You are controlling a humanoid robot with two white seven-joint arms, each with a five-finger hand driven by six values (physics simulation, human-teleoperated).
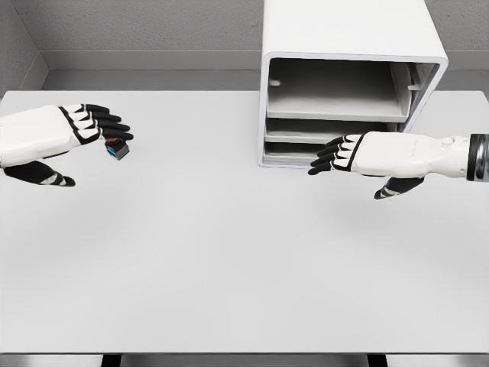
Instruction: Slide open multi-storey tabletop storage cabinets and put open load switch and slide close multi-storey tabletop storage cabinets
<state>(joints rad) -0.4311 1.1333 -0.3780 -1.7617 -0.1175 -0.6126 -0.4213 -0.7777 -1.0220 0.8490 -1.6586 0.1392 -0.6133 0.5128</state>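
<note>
Head view, white table (229,267), grey wall behind. White multi-storey storage cabinet (348,76) sits at the table's far edge, right of centre, open front facing the camera. Top compartment (336,88) looks open and hollow with a shelf floor visible; two lower open compartments are stacked below it, recessed into the cabinet. Nothing visible inside the top compartment.

Left hand (57,138) comes in from the left edge, hovering above the table, well apart from the cabinet. Its fingers (103,121) are curled forward, black tips bunched, hovering over a small object: the load switch (118,149), a small dark block with a bluish face and a bit of red on top. Thumb (42,176) hangs below, pointing right, and can't tell if it touches the switch. Switch is on the table surface at the left side, level with the cabinet's lower compartments in the picture.

Right hand (359,157) comes in from the right edge, forearm horizontal, in front of the cabinet's lower right part. Fingers extended and loosely together, pointing left, tips overlapping the lowest compartment in the picture; can't tell if touching. Thumb drops below the palm. Holds nothing.
</note>
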